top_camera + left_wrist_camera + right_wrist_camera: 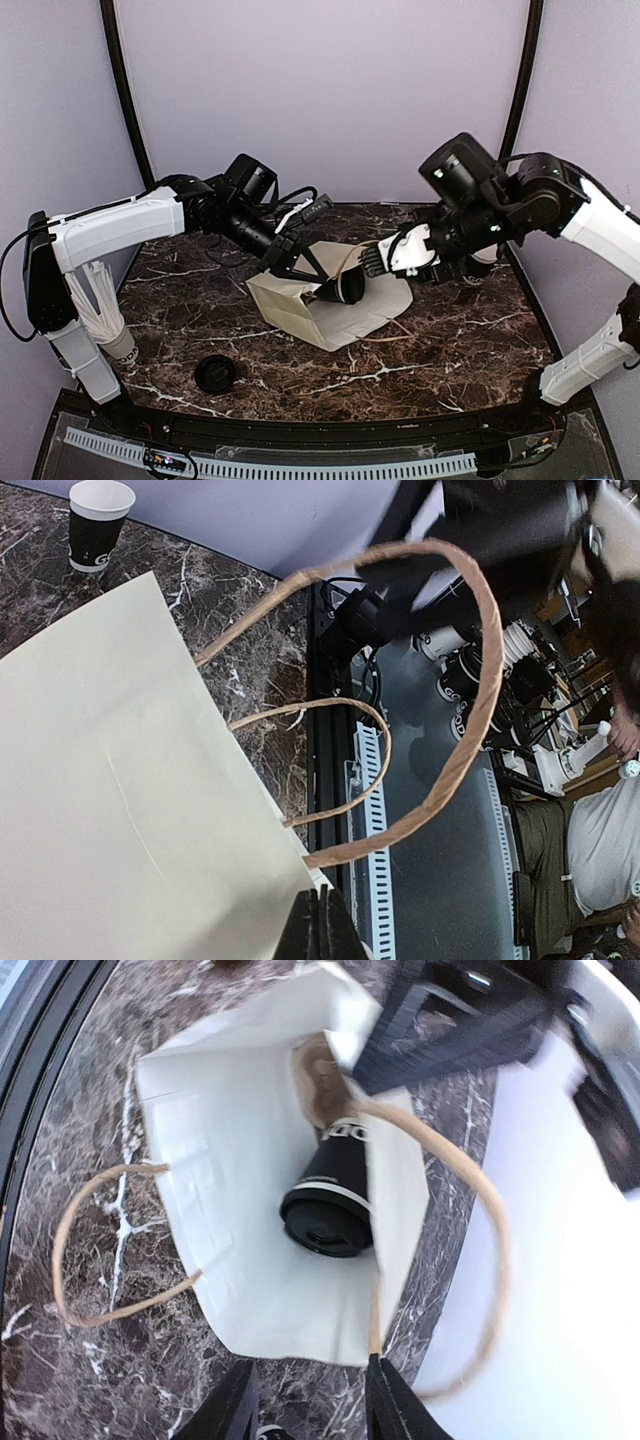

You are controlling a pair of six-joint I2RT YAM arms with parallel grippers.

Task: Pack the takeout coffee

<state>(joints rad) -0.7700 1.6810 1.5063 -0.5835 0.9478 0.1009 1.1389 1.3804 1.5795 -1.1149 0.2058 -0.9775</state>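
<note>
Looks nearly done to me: the coffee cup [335,1195] lies on its side inside the paper bag [230,1160], right gripper [312,1410] hangs spread and empty at the mouth, left gripper [320,930] pinches the bag's edge, so maybe just standing it up is left.

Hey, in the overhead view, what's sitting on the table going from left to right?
At the left edge a paper cup, then the loose black lid, then the paper bag on its side, with the lidded coffee cup in its mouth.
</note>
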